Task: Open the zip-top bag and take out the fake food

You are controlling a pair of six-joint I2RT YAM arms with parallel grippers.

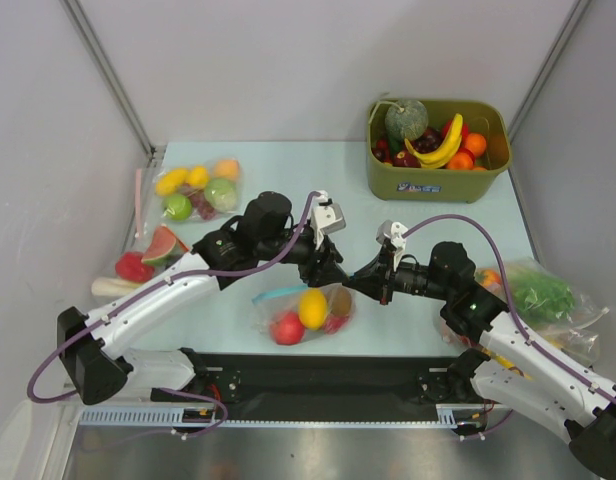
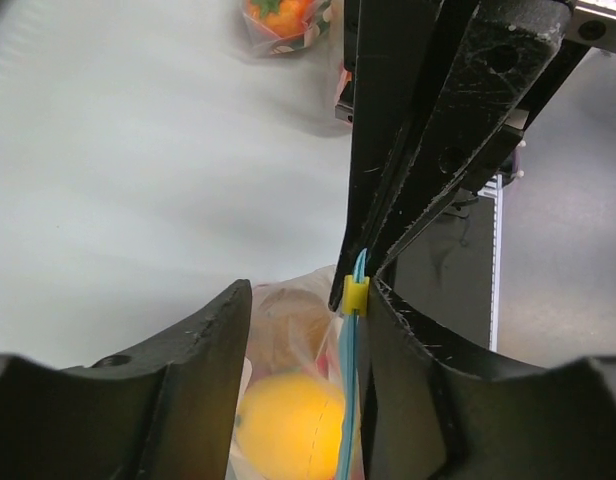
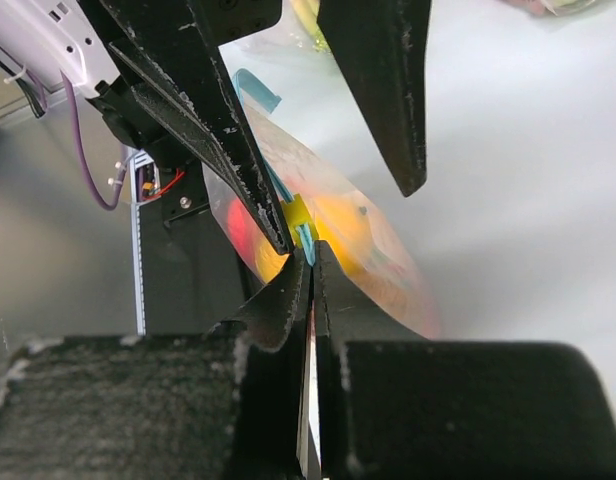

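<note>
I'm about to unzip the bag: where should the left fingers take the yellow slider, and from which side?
Pinch the yellow slider across its flat faces, left fingers either side. The zip strip stands on edge and the right gripper clamps it just beyond, so come from the bag side.

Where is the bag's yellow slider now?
In the left wrist view, the yellow slider sits on the zip-top bag, just below the shut fingers of the right gripper and between the open fingers of the left gripper.

fake food (image 1: 312, 308) inside zip-top bag (image 1: 267, 304)
</note>
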